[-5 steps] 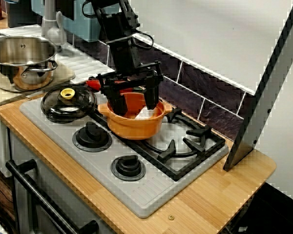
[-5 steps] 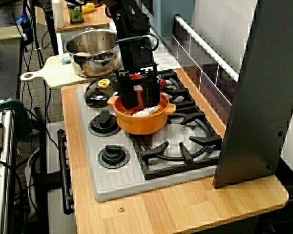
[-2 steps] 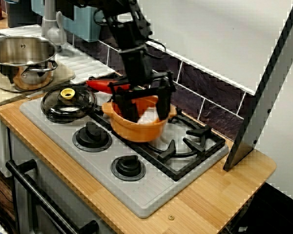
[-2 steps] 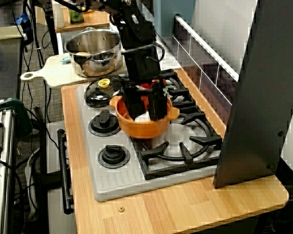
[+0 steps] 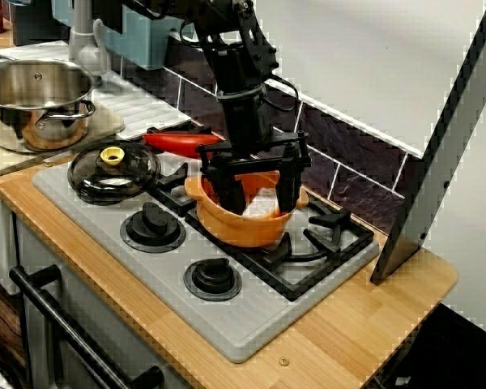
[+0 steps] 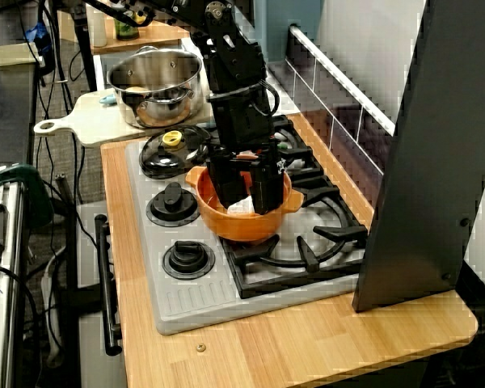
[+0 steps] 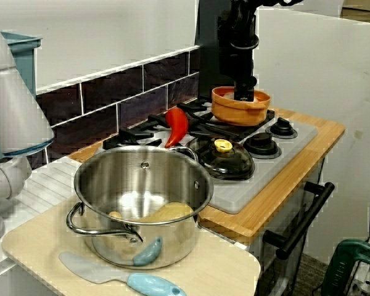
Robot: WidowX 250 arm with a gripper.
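An orange pot (image 5: 243, 227) rests tilted on the black grate (image 5: 328, 235) near the middle of the stove, between the burners. It also shows in the view from the right side (image 6: 242, 228) and in the view from beyond the steel pot (image 7: 233, 112). My gripper (image 5: 257, 194) reaches down into the orange pot, fingers spread well apart. A white cloth (image 5: 261, 204) lies between them, and the fingertips are hidden below the rim. From the right side, the gripper (image 6: 242, 194) stands over the cloth (image 6: 241, 206). From beyond the steel pot, the gripper (image 7: 243, 95) enters the orange pot from above.
A red pepper (image 5: 182, 142) lies on the back left grate. A dark glass lid (image 5: 113, 170) with a yellow knob sits at the front left, by two burner dials (image 5: 152, 223). A steel pot (image 5: 36, 101) stands on a cutting board (image 6: 89, 121) at left. A grey panel (image 5: 437, 162) leans at right.
The gripper and the orange pot have travelled together to the right, from the left burner toward the stove's middle. The pot now tilts, and the red pepper behind it is uncovered.
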